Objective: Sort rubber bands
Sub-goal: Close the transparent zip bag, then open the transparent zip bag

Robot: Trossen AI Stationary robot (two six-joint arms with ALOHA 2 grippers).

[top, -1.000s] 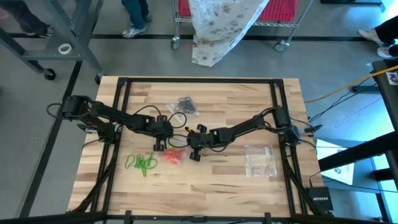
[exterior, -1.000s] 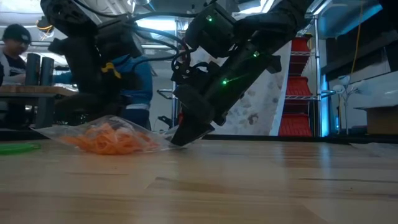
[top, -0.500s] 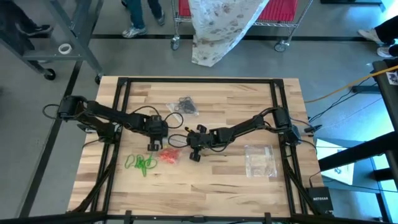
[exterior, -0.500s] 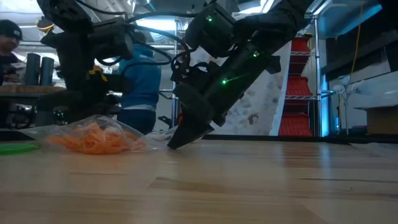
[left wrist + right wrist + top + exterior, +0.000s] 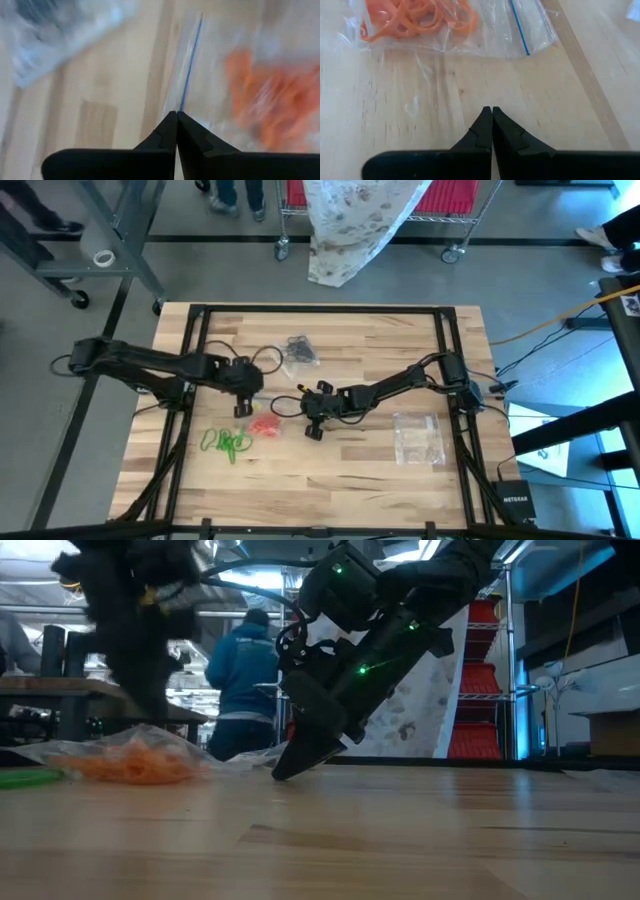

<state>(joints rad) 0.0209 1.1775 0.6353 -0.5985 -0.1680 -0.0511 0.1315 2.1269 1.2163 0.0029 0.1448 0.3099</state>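
Observation:
A clear zip bag of orange rubber bands lies at mid table, its bulk on the wood. My left gripper is shut at the bag's left end, above the table. My right gripper is shut just right of the bag, its tips down at the wood. Loose green rubber bands lie near the front left. A second clear bag with black bands lies toward the far edge. My left gripper is shut and empty above the bag's blue zip edge, which runs straight out from the fingertips; the view is blurred. The fingers slant down from the table's left. That edge lies low, and the bag's filled part lies on the table. My right gripper's shut fingertips stand on bare wood, slanting down from the right, short of the bag's edge.
An empty clear bag lies at the front right. The black table frame rails run along the edges. A person in blue stands beyond the table. Bare wood lies along the near edge.
My left gripper has risen and drawn back toward the table's left edge, staying shut. The bag of orange bands has slid leftward with it, away from my right gripper.

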